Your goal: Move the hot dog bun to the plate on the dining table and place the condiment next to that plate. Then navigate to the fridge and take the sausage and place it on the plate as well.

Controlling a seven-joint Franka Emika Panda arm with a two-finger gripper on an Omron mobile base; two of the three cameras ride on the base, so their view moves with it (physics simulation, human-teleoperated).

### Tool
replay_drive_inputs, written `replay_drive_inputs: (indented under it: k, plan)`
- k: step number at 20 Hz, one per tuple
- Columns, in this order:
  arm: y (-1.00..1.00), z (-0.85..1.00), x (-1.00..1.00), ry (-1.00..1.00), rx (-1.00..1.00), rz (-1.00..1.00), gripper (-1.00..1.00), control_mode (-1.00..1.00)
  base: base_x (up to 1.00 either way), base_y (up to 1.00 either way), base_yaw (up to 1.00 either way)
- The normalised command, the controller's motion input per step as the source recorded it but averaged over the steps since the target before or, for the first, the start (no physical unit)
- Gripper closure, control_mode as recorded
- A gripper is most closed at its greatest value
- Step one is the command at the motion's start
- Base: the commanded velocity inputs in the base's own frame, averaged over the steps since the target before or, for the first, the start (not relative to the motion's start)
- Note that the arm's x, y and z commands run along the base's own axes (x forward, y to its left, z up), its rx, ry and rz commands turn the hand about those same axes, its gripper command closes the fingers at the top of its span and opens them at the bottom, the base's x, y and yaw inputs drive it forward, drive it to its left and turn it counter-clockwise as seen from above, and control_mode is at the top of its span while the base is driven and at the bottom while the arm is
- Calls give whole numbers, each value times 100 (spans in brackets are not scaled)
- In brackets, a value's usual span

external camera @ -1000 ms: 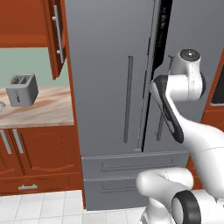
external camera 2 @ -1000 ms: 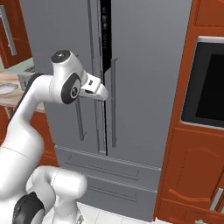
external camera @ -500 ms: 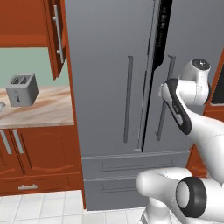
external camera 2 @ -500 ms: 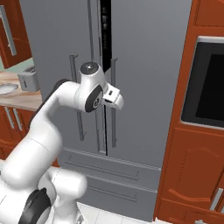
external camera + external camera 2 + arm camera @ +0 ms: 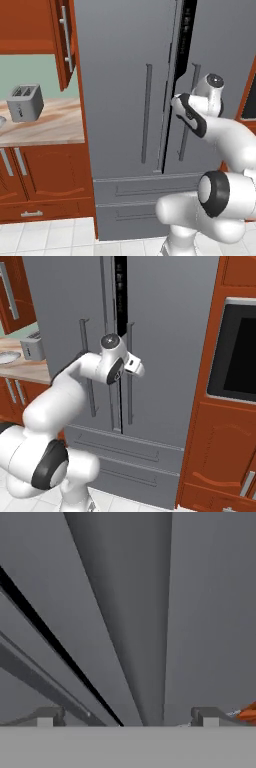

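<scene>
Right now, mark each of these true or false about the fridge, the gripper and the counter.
1. The fridge doors are swung wide open. False: only a narrow dark gap shows between them.
2. The gripper is open. True.
3. The gripper holds the sausage. False: nothing sits between its fingertips.
4. A toaster stands on the counter left of the fridge. True.
5. The gripper is up at the fridge's right door handle. True.

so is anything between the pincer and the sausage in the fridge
Yes: the fridge doors. The right door stands only a crack ajar, showing a dark gap. The open pincer is close up against the grey door panels, gripping nothing. The sausage isn't visible.
</scene>
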Motion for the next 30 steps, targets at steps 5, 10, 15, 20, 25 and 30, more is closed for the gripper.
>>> replay_drive_inputs:
  k: [5, 10, 15, 20, 25, 30]
  plan:
    - [-10, -29, 49, -9, 0, -8, -100, -100, 0, 0, 0]
    - [-37, -22, 26, -7, 0, -11, -100, -100, 0, 0, 0]
    - [-45, -19, 19, -5, 0, -8, 100, -100, 0, 0, 0]
    - [-81, -9, -6, -4, 0, -7, 100, -100, 0, 0, 0]
    - [-100, -11, -60, -1, 0, -7, 100, -100, 0, 0, 0]
    - [-100, -2, -99, -5, 0, -2, 100, -100, 0, 0, 0]
